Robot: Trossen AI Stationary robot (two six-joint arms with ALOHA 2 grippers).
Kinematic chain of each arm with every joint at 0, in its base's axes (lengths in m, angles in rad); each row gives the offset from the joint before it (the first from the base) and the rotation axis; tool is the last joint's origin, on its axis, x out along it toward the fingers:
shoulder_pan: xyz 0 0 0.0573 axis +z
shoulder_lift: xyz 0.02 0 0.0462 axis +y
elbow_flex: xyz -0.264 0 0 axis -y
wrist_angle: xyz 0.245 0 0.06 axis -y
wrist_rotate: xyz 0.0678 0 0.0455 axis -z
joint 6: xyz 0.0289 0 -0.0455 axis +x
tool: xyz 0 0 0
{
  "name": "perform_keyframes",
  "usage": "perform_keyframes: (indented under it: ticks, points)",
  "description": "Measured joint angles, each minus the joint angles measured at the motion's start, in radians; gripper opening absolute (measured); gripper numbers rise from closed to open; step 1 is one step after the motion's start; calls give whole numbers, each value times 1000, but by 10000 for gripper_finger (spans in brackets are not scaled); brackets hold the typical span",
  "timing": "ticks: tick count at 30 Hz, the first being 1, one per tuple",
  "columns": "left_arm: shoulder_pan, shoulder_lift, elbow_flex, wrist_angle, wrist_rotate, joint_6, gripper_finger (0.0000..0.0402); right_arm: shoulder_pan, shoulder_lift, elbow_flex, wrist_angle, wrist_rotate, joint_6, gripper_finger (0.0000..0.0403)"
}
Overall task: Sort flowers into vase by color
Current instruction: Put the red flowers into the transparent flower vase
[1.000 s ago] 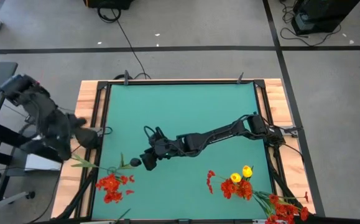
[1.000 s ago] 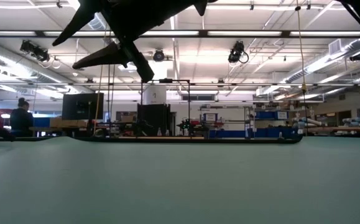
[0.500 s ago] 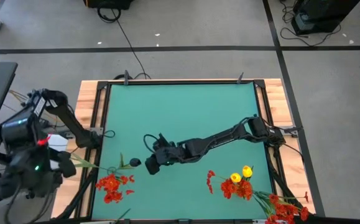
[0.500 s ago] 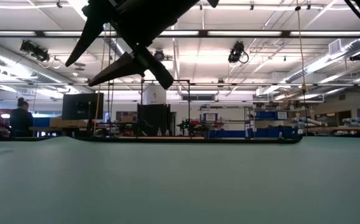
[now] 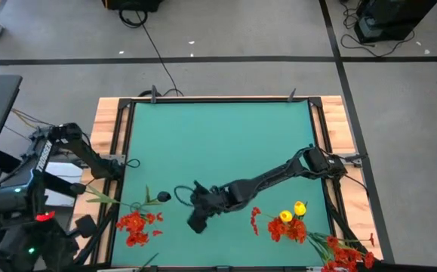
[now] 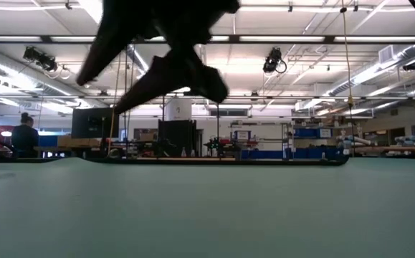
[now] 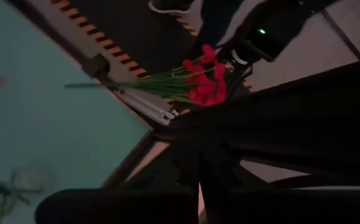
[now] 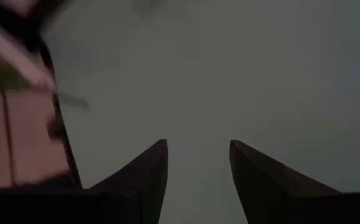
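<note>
Red blooms (image 5: pixel 135 223) lie on the green mat near its near left corner, with a green stalk (image 5: pixel 105 199) reaching over the left frame. Yellow heads (image 5: pixel 292 212) lie among red blooms (image 5: pixel 286 229) toward the near right. Another red bunch (image 5: pixel 346 255) lies at the near right corner. My right gripper (image 5: pixel 198 221) hangs open and empty over the mat between the two groups; its fingers (image 8: pixel 148 177) show bare mat between them. My left arm (image 5: pixel 29 196) is folded off the table's left side. No vase shows.
A small dark object (image 5: pixel 163 197) sits by the left stalk. A wooden frame (image 5: pixel 109 143) borders the mat, and bare mat (image 5: pixel 218 136) fills the far half. In the left wrist view a red bunch (image 7: pixel 203 81) lies across the table's edge. A person (image 6: pixel 24 136) stands far behind.
My right gripper has moved toward the table's near edge and a little to the right, staying open. My left arm has swung toward the near side, beyond the table's left edge. The flowers have not moved.
</note>
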Motion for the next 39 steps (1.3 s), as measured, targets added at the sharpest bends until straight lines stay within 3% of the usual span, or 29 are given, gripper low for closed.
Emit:
perform_keyframes:
  ticks: [6, 12, 17, 25, 30, 33, 39]
  points:
    - [0, 5, 2, -42, -115, -179, 8, 67, 0, -1, -200, 47, 26, 181]
    - [9, -37, -10, -204, -155, -207, 9, 82, 0, -1, -213, 73, 54, 181]
    - [58, -105, -12, -235, -337, -315, 9, 81, 0, 0, -205, 73, 36, 181]
    - [133, -95, -9, -155, -308, -155, 9, 65, 0, 0, -209, 76, 28, 181]
    - [137, -54, -9, -148, -289, -181, 9, 61, 0, 0, -219, 77, 37, 181]
    - [138, -8, -9, -112, -252, -111, 9, 59, 0, 0, -216, 94, 40, 181]
    - [117, 48, -9, -95, -179, -22, 9, 81, 0, 0, 74, 105, -165, 181]
